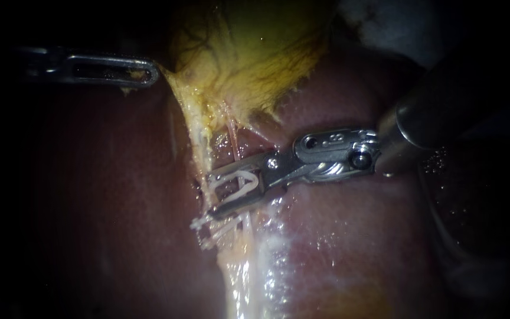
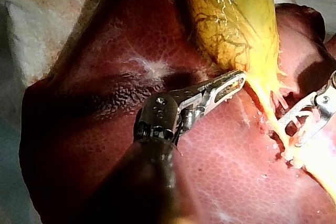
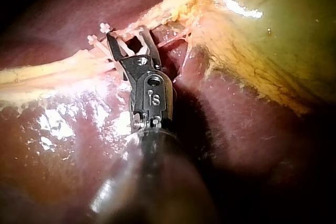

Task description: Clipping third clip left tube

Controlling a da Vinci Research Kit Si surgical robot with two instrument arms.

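Note:
The yellow-green gallbladder (image 1: 249, 47) is pulled up and left by my left instrument (image 1: 151, 74), whose jaws are shut on its fringe of tissue. From it the pale left tube (image 1: 199, 139) runs down over the liver (image 1: 355, 248). My right instrument (image 1: 211, 194) holds a white clip (image 1: 237, 184) in wide-set jaws that straddle this tube. Just below them, two white clips (image 1: 205, 227) sit on the tube. In the right wrist view the right instrument's jaws (image 3: 127, 38) sit across the tube beside those clips (image 3: 100, 32). The left wrist view shows my left instrument (image 2: 236, 80) at the gallbladder's (image 2: 236, 19) neck.
A thin reddish tube (image 1: 233, 139) runs just right of the left tube, above the right instrument's jaws. White cloth (image 1: 385, 23) lies beyond the liver at the upper right. Wet, shiny liver surface (image 3: 236, 129) surrounds the working spot.

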